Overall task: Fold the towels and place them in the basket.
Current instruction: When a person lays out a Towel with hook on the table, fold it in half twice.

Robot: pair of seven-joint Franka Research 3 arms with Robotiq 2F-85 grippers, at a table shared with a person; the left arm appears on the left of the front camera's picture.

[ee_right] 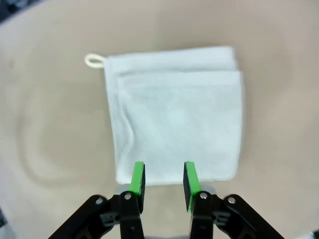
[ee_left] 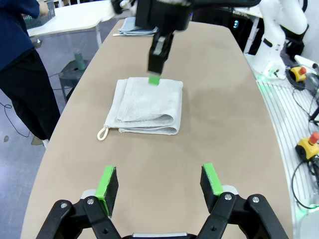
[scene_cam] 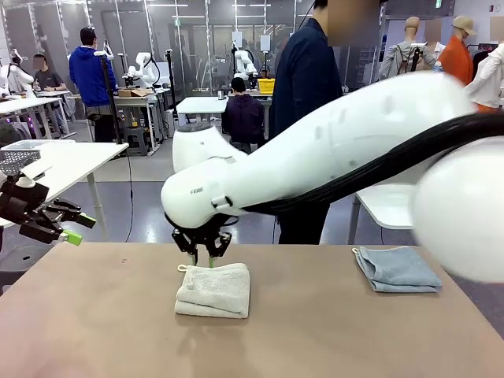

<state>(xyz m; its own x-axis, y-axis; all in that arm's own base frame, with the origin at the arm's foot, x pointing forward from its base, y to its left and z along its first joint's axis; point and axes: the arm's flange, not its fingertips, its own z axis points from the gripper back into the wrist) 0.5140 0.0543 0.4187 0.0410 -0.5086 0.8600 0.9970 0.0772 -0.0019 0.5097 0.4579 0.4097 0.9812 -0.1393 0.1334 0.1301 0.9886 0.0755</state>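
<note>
Towels lie on the desk (scene_cam: 94, 315): the cream-white towel (scene_cam: 214, 290), folded thick at the middle, and the blue-grey towel (scene_cam: 396, 268) well apart at the right. Both look soft, light and floppy, best pinched at a folded edge. The right pincer (scene_cam: 203, 250) hangs part-open over the cream-white towel's far edge, gripping nothing; the left pincer (ee_left: 160, 186) gapes empty.

**Hidden, cropped and blurred**

The right arm (scene_cam: 339, 150) blocks much of the person (scene_cam: 303, 87) behind it in the front view, and its near bulk is blurred. Below the right gripper (ee_right: 163, 179), the cream towel's (ee_right: 174, 109) far edge lies behind the pads (ee_right: 138, 177); they do not touch it. The left gripper (ee_left: 160, 183) is cropped at the left edge. The blue-grey towel (ee_left: 134, 26) is partly hidden by the arm in the left wrist view.
</note>
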